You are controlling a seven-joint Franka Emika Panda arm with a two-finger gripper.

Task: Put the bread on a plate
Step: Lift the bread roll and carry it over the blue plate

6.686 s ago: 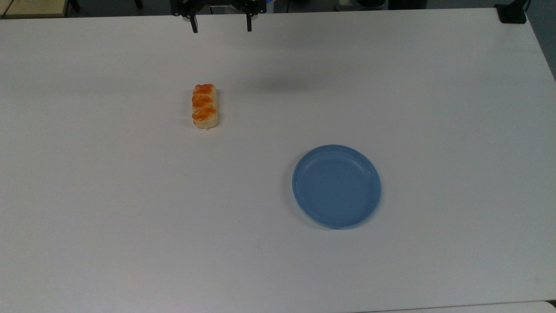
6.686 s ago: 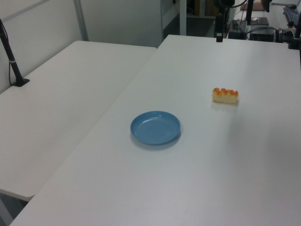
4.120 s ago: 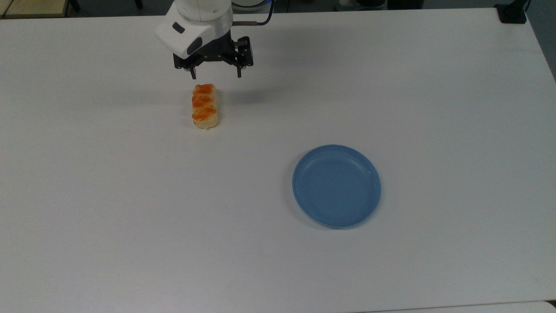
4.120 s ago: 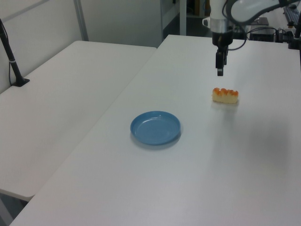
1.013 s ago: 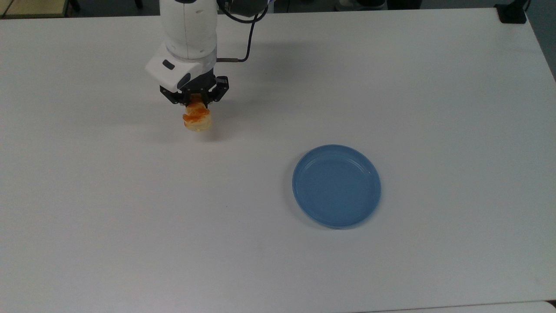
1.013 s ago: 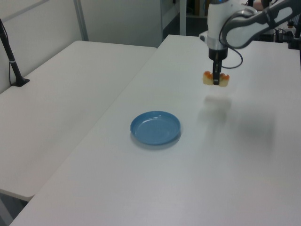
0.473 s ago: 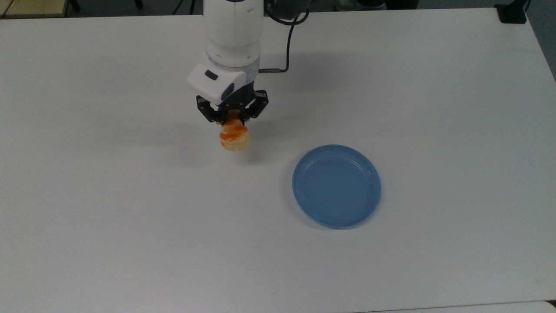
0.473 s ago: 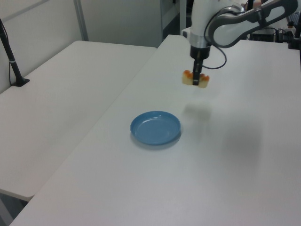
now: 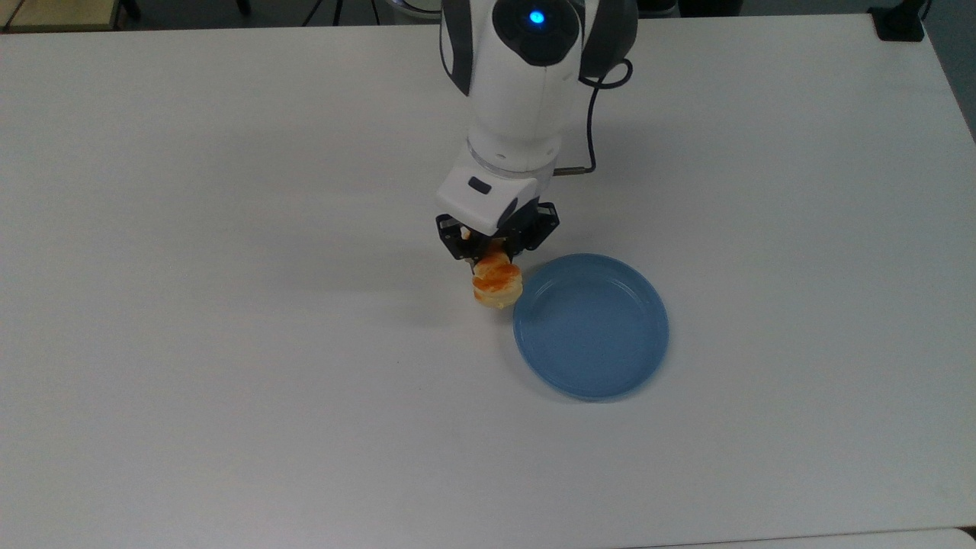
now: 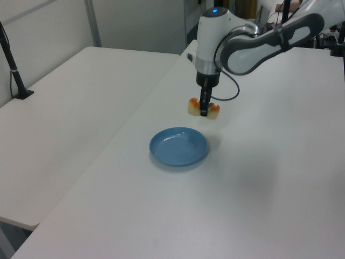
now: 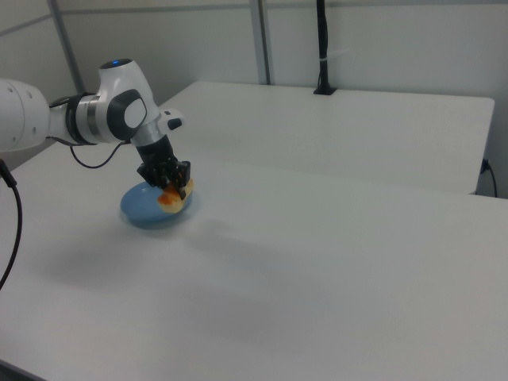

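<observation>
Lifted off the table and carried across it, the bread that lay toward the table's far edge a few seconds ago now hangs in the air just beside the plate, at the plate's rim on the top view's left. Half a second back it was still well short of the plate; now its near end all but meets the rim as the top view shows it. The gripper pinches the loaf across its middle, fingers pressed against its sides, so both pale ends stick out either way — the left view shows that plainly, with the bread held level and clear of the white table, above and behind the plate. In the right view the bread sits in front of the blue plate, so whether it is over the rim there I cannot tell. The plate has not shifted; it rests flat near the middle of the table, nothing in it. Behind the gripper the white arm reaches in from the table's far edge — a black cable loops off its side
</observation>
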